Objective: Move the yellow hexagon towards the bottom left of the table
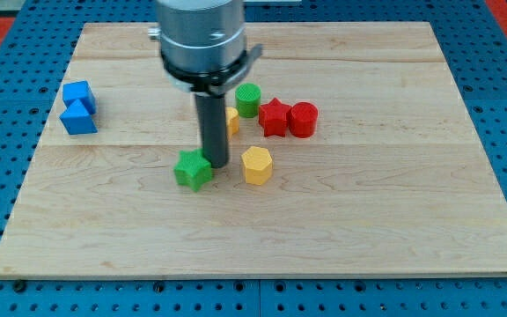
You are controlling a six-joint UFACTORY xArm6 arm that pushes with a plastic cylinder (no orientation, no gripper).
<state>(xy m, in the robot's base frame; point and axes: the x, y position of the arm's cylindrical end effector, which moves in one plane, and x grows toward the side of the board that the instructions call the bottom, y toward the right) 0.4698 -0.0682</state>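
Blocks by colour: two blue (pixel 79 107), two green (pixel 193 169), two red (pixel 274 117), two yellow (pixel 257 165).

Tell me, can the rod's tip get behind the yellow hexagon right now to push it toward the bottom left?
Probably yes. My tip sits between the green block and the yellow hexagon, on its left. It would have to circle to the hexagon's upper right, where bare board shows below the red blocks.

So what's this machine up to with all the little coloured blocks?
A robot arm pushes blocks around a wooden board with a dark rod. My tip sits between the green star-like block and the yellow hexagon, which is meant to go toward the board's bottom left. The hexagon remains near the middle, so that push is not yet done.
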